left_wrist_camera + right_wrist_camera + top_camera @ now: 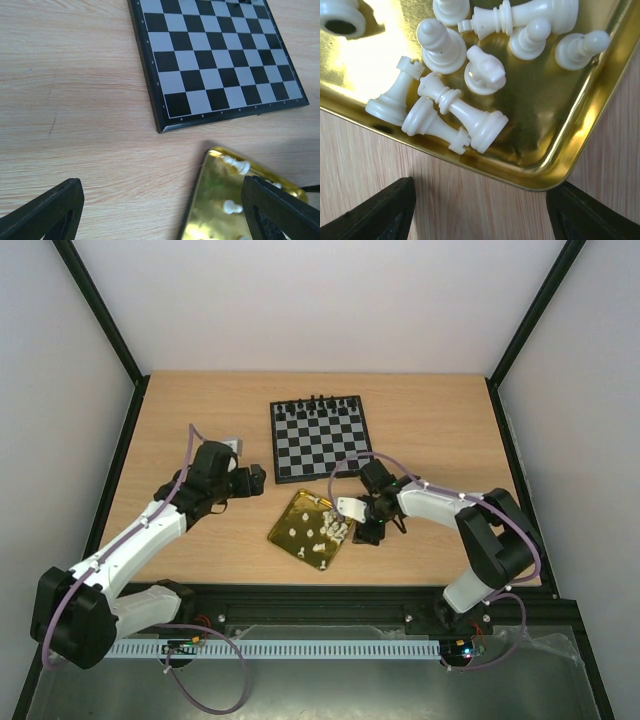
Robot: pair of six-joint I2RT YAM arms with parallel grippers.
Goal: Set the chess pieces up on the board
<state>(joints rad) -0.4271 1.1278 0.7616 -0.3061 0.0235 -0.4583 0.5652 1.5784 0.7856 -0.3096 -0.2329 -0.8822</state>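
Observation:
The board (320,440) lies at the table's middle back, and the squares of the board (220,55) that the left wrist view shows are bare. White chess pieces (465,112) lie tumbled in a shiny gold tray (555,170), which sits just in front of the board. My right gripper (480,220) is open over the wood just outside the tray's rim, holding nothing. In the top view the right gripper (354,524) is at the tray's right edge. My left gripper (162,220) is open and empty above the table, left of the tray (210,200), where several white pieces (237,165) show.
Black chessmen (318,403) stand along the board's far rows. The gold tray (310,530) sits turned like a diamond between the two arms. Black frame posts and grey walls enclose the table on three sides.

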